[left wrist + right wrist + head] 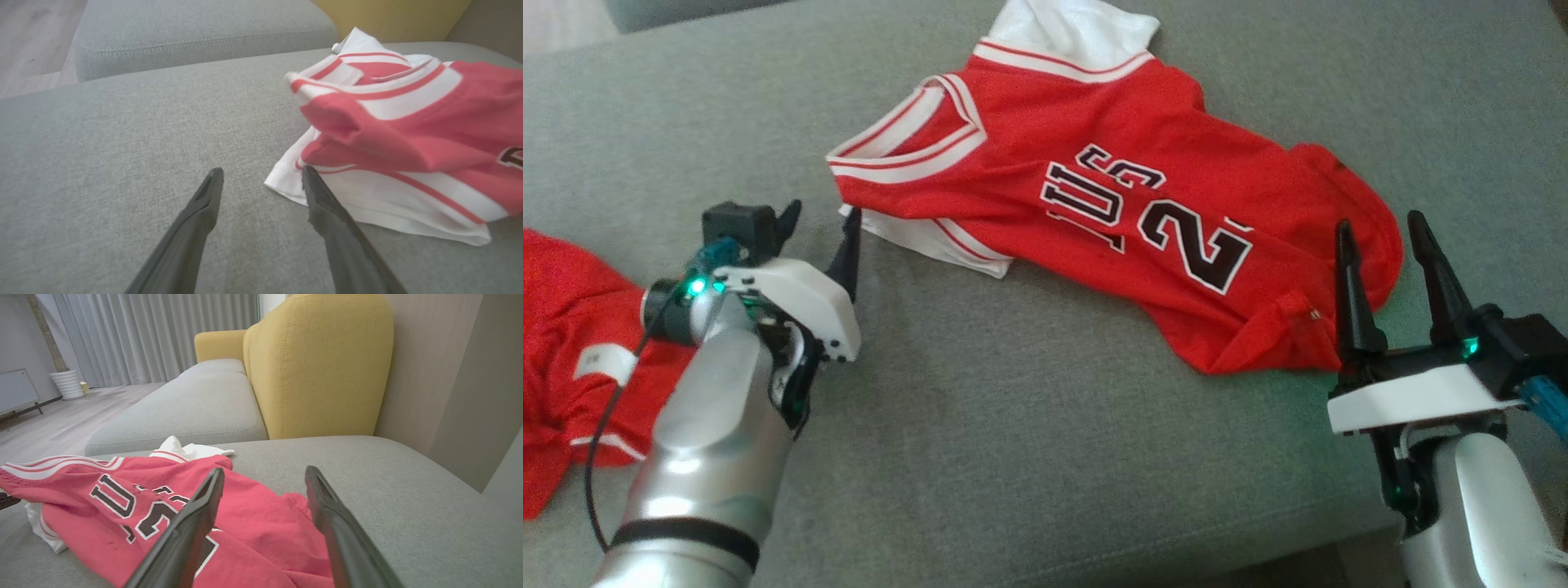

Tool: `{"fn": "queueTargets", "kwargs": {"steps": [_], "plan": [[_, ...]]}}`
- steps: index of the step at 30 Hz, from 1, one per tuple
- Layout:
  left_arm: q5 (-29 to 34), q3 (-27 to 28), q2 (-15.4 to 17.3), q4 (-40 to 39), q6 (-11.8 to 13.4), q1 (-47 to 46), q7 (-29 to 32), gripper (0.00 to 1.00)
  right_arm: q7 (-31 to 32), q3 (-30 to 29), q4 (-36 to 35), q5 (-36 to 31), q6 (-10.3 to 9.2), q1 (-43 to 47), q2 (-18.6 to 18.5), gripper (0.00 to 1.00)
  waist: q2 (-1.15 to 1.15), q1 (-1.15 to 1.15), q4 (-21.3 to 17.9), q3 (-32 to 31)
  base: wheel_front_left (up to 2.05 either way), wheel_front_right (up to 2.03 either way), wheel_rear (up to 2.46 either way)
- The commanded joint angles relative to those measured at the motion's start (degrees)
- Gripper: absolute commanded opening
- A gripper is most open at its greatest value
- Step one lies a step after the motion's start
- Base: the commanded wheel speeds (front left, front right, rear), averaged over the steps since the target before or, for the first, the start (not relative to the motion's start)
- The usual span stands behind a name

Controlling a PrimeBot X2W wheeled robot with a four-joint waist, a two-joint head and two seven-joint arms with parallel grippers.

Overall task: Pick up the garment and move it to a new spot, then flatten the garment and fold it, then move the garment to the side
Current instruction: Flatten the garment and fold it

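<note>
The garment (1094,204) is a red jersey with white trim and black-and-white lettering, lying crumpled on the grey sofa seat (1013,425). My left gripper (823,216) is open at the garment's white left corner. In the left wrist view the left gripper (262,171) has one fingertip at the white hem of the garment (408,134), with the white corner reaching in between its open fingers. My right gripper (1380,224) stands open at the garment's lower right edge. In the right wrist view the right gripper (264,471) hovers over the red cloth of the garment (81,498).
A second red cloth (564,343) lies at the far left, partly under my left forearm. A yellow sofa back (318,363) rises behind the seat, and another grey cushion (196,404) lies beyond. The seat's front edge runs near my right wrist.
</note>
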Motion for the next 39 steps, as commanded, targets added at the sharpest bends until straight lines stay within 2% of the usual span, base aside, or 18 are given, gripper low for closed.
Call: {"fn": "queueTargets", "kwargs": {"steps": [1, 7, 13, 14, 15, 16, 23, 28, 33, 39], "plan": [[0.44, 1.15, 2.28, 0.07, 0.35, -3.24, -0.84, 1.00, -0.67, 1.31, -2.38, 0.76, -0.05, -1.98, -0.04, 1.00, 0.00, 0.00, -1.73, 1.91, 0.00, 0.00, 0.00], [0.68, 0.00, 3.14, 5.54, -0.52, -6.99, -2.18, 1.00, -1.30, 0.61, -2.64, 1.07, -0.05, -2.19, -0.04, 1.00, 0.00, 0.00, -2.96, 3.11, 0.00, 0.00, 0.00], [0.66, -1.98, 2.54, 9.99, -1.30, -8.68, -2.26, 1.00, -1.73, 0.13, -2.16, 1.19, -0.05, -2.34, -0.04, 1.00, 0.00, 0.00, -3.12, 3.30, 0.00, 0.00, 0.00], [0.52, -2.30, 2.33, 10.69, -1.41, -8.78, -1.99, 0.96, -1.76, 0.05, -2.05, 1.18, -0.05, -2.39, -0.04, 1.00, 0.00, 0.00, -3.07, 3.25, 0.00, 0.00, 0.00], [0.46, -2.75, 2.15, 11.32, -1.53, -8.88, -1.70, 0.42, -1.78, -0.06, -1.93, 1.16, -0.05, -2.46, -0.04, 1.00, 0.00, 0.00, -3.02, 3.18, 0.00, 0.00, 0.00], [0.39, -3.18, 2.01, 11.78, -1.64, -8.99, -1.65, 0.00, -1.81, -0.17, -1.81, 1.16, -0.05, -2.56, -0.04, 1.00, 0.00, 0.00, -2.94, 3.11, 0.00, 0.00, 0.00], [-1.49, -4.67, 0.78, 13.47, -1.95, -8.92, -2.61, 0.00, -1.81, -0.82, -0.79, 0.88, -0.05, -2.79, -0.04, 1.00, 0.00, 0.00, -1.83, 1.18, 0.00, 0.00, 0.00], [-3.80, -3.43, 0.89, 12.29, -1.98, -7.29, -4.37, 0.00, -1.69, -0.91, 0.44, 0.80, -0.05, -2.04, -0.04, 1.00, 0.00, 0.00, -0.52, -1.29, 0.00, 0.00, 0.00], [-5.67, -1.63, 1.50, 9.44, -1.98, -4.83, -5.02, 0.00, -1.54, -0.81, 1.75, 0.45, -0.05, -0.99, -0.04, 1.00, 0.00, 0.00, 0.68, -3.47, 0.00, 0.00, 0.00], [-8.04, 1.02, 1.77, 1.05, -1.93, 0.07, -5.21, 0.00, 0.20, -0.35, 4.11, 0.46, -0.05, 1.67, -0.04, 1.00, 0.00, 0.00, 2.66, -5.53, 0.00, 0.00, 0.00]]}}
